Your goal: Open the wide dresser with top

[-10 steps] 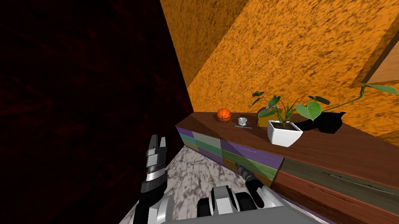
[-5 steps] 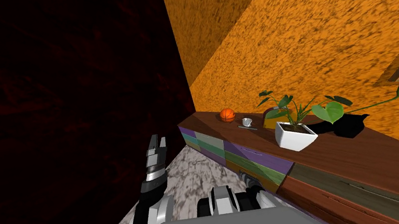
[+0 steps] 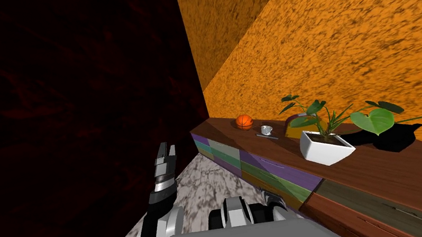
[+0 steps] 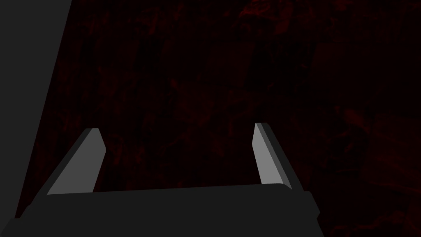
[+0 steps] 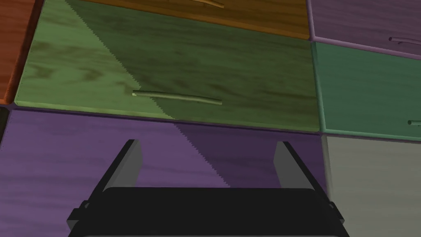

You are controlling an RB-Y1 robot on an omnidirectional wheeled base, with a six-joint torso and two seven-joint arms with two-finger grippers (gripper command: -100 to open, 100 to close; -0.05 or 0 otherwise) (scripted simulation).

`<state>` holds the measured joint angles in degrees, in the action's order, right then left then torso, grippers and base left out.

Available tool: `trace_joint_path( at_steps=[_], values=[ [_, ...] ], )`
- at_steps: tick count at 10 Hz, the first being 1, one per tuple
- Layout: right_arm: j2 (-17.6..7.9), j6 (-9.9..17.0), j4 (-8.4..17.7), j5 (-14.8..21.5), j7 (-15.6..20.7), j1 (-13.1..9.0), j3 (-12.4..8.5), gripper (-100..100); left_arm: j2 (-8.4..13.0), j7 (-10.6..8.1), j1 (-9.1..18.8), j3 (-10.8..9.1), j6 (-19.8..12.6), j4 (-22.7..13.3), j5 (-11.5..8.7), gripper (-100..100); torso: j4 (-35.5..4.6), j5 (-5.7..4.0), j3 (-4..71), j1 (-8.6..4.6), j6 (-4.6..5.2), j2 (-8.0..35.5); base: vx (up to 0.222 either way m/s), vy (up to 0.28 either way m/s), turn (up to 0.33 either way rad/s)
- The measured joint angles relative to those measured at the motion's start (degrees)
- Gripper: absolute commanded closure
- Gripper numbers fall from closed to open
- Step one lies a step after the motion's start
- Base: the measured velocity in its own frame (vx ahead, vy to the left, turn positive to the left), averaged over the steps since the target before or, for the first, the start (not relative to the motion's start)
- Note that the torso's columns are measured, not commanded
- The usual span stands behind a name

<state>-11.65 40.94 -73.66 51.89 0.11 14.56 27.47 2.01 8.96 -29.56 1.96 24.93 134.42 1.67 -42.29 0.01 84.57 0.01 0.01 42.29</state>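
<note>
Currently we stand beside the dresser [image 3: 261, 170], which runs along the orange wall [image 3: 326, 41] to our right, on a marbled grey floor [image 3: 200, 186]. Its front is a grid of coloured drawers under a brown wooden top, and all the drawers in view are closed.

1. Right hand [image 5: 207, 142]: the two fingers are spread and hold nothing. It points at the dresser front from close by. Both fingers show against a purple drawer [image 5: 82, 152]. We cannot tell whether the fingertips touch that drawer.
2. Just beyond the fingertips lies a green drawer [image 5: 205, 70]. Its thin bar handle [image 5: 176, 97] lies level along the drawer face, apart from both fingers and nearer one finger than the other.
3. Beside the green drawer sits a teal drawer [image 5: 362, 90], and next to the purple drawer sits a pale grey one [image 5: 374, 181]. A brown drawer [image 5: 246, 14] lies past the green one.
4. A diagonal shadow edge crosses the green and purple fronts.
5. Left hand [image 3: 166, 147]: the arm reaches forward over the floor, well apart from the dresser. Its fingers are spread and empty.

The dresser top carries, from the far corner toward us, an orange ball [image 3: 244, 122], a small cup [image 3: 266, 129], a yellow pot [image 3: 294, 127], a white planter [image 3: 325, 147] holding a leafy plant, and a black pot [image 3: 396, 139].
</note>
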Motion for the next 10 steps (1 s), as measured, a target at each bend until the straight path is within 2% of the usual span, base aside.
trace_joint_path(
  at_steps=[1, 4, 5, 8, 10],
  values=[
    [0.0, 1.2, -0.1, 0.2, 0.3, 0.1, 0.3, -100, 0.0, 0.0, 0.0, 0.0, 0.0, 0.0, 0.0, 0, 0.0, -0.01, 0.0, -0.02, 0.0, 0.0, 0.032, 0.019, 0.118],
    [-0.2, 5.6, 4.8, 4.5, 1.0, -1.5, 2.5, -100, 0.0, 0.0, 0.0, 0.0, 0.0, 0.0, 0.0, 0, 0.0, -0.01, 0.0, -0.01, -0.02, -0.1, 0.042, 0.014, 0.075],
    [-0.2, 7.4, 5.7, 5.1, 1.7, -1.8, 3.0, -100, 0.0, 0.0, 0.0, 0.0, 0.0, 0.0, 0.0, 0, 0.0, -0.01, 0.0, -0.02, 0.0, 0.0, 0.049, 0.021, 0.093],
    [-0.5, 11.9, 11.9, 9.7, 1.7, -3.6, 5.3, -100, 0.0, 0.0, 0.0, 0.0, 0.0, 0.0, 0.0, 0, 0.0, -0.01, 0.0, 0.0, -0.03, 0.0, 0.042, 0.017, 0.071],
    [-1.0, 14.9, 14.8, 12.1, 2.3, -4.3, 6.6, -100, 0.0, 0.0, 0.0, 0.0, 0.0, 0.0, 0.0, 0, 0.0, -0.01, 0.0, -0.01, -0.03, 0.0, 0.039, 0.013, 0.069]
  ],
)
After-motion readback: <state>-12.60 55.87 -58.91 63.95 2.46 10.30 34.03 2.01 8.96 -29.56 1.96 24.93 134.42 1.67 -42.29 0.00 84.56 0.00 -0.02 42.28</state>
